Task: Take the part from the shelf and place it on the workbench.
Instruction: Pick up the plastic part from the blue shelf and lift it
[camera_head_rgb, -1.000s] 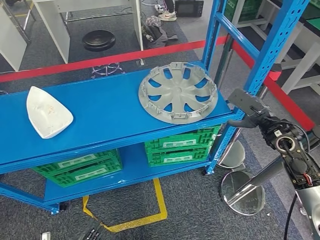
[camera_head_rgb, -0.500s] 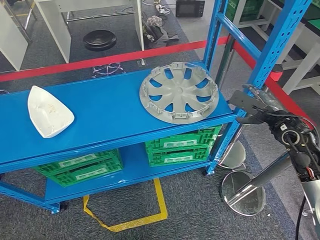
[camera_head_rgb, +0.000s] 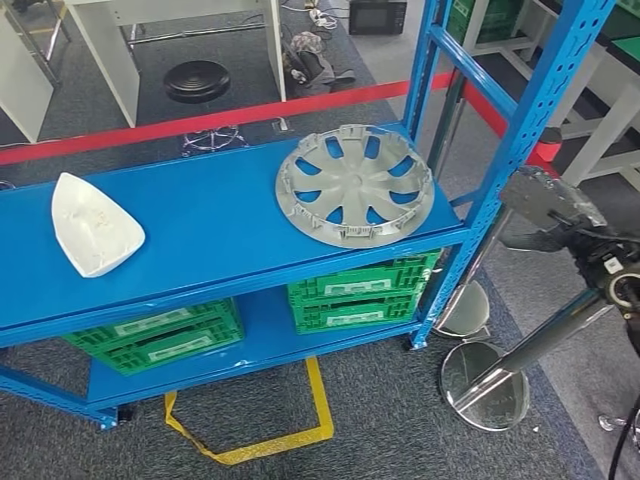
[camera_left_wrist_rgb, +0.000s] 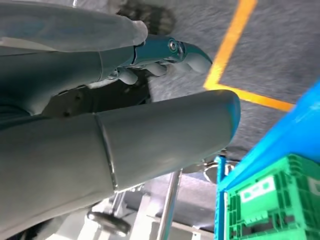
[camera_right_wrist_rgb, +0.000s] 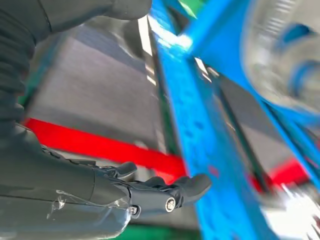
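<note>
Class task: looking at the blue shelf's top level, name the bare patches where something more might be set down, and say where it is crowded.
Bare blue shelf lies between the white part and the wheel cover. The cover crowds the end by the upright post.

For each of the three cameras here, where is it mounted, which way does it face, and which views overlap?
Head view: high on the body, looking down at the blue shelf with the hubcap; right hand at right.
Left wrist view: behind the left hand, facing the floor and a green crate.
Right wrist view: behind the right hand, facing the shelf upright.
Shared: shelf in all; hubcap blurred in the right wrist view.
</note>
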